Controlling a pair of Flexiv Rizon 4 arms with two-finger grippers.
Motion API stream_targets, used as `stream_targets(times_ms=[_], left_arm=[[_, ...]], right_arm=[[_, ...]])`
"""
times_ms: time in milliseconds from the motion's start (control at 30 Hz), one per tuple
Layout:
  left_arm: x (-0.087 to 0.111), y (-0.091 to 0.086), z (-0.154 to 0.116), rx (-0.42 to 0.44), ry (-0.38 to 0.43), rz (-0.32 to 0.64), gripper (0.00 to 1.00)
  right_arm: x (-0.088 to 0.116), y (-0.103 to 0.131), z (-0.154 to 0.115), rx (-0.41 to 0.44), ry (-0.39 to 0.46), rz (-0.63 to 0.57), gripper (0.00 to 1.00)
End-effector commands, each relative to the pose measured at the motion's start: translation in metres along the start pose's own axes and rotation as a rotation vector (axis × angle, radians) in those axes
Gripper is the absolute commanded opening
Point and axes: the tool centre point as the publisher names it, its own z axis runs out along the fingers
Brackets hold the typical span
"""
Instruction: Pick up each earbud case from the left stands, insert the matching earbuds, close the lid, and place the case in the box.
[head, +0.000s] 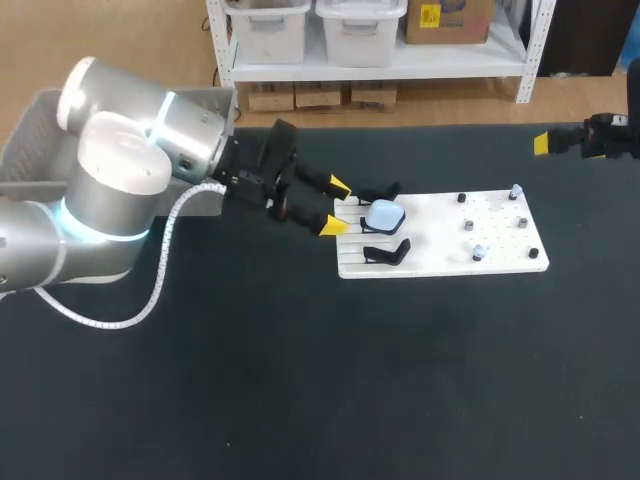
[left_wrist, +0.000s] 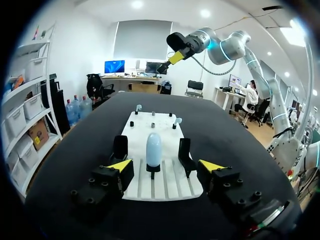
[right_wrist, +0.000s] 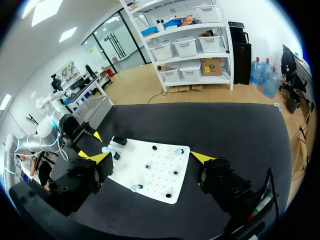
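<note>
A: How is the scene lit?
B: Brightly and evenly, from overhead. The dark table (head: 300, 400) looks matte.
A: Any shine?
B: The white board (head: 500, 262) is the brightest patch, and the left arm (head: 110, 190) has a silver shell that gleams.

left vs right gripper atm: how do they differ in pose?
Left gripper sits low at the stand end of the white board, with the earbud case just ahead of its gap, untouched. The right gripper hangs high, out by the board's peg end. Left gripper points along the board, while the right gripper looks down on it from above. Both are open and hold nothing.
</note>
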Motion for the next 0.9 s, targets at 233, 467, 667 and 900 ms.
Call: stream_targets(times_ms=[233, 467, 667, 900], left_arm=[[0.003, 0.005, 0.016, -0.02, 0.003, -0.004, 0.77], [0.004, 0.008, 0.023, -0.022, -0.009, -0.009, 0.47], [0.005, 0.008, 0.031, -0.018, -0.011, -0.012, 0.47], [0.005, 0.012, 0.037, -0.015, -0.009, -0.015, 0.51]], right_arm=[[0.0, 0.0, 0.0, 0.001, 0.0, 0.0, 1.0], [0.0, 0.0, 0.0, 0.001, 0.0, 0.0, 1.0], [0.0, 0.0, 0.0, 0.001, 0.0, 0.0, 1.0], [0.0, 0.0, 0.0, 0.001, 0.0, 0.0, 1.0]])
